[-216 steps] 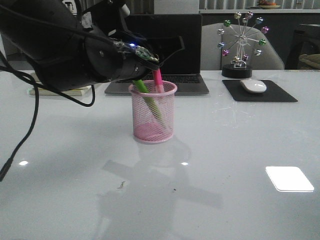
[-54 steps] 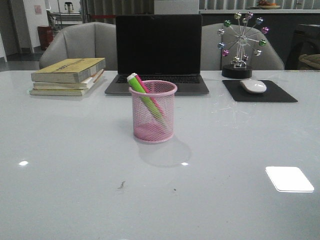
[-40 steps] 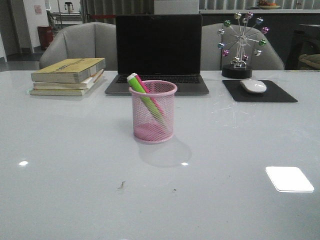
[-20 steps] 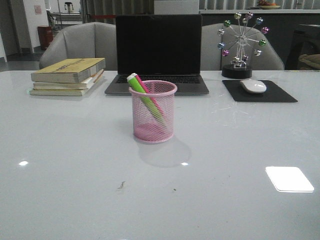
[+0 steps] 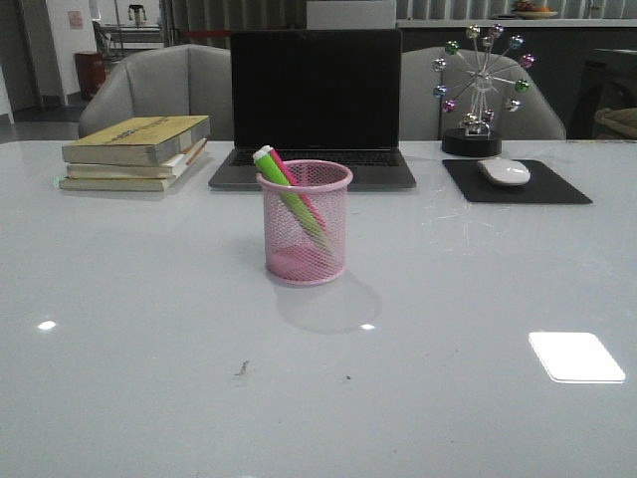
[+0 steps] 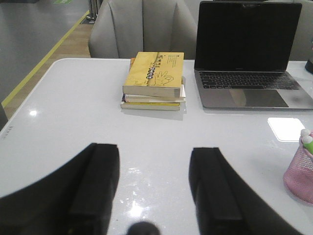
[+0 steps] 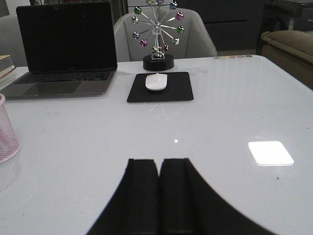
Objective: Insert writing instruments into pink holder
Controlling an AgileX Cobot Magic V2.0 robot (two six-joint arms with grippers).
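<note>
The pink holder (image 5: 306,221) stands upright mid-table, in front of the laptop. Inside it lean the green marker (image 5: 284,191) and the pink marker (image 5: 296,185), their tops sticking out over the rim on the left. The left wrist view catches an edge of the holder (image 6: 301,173) with the green marker's tip (image 6: 307,142). The right wrist view shows a sliver of the holder (image 7: 7,131). My left gripper (image 6: 154,148) is open over bare table, well away from the holder. My right gripper (image 7: 159,160) is shut and empty. Neither arm shows in the front view.
A stack of books (image 5: 135,150) lies at the back left. A laptop (image 5: 316,106) is open behind the holder. A white mouse (image 5: 504,170) rests on a black pad (image 5: 518,183), with a ferris-wheel ornament (image 5: 481,90) behind it. Chairs stand beyond the table.
Over five seconds ago the left arm hung over the holder with the pink marker upright there; it has since withdrawn from the front view. Both markers have leaned still for the last second.
</note>
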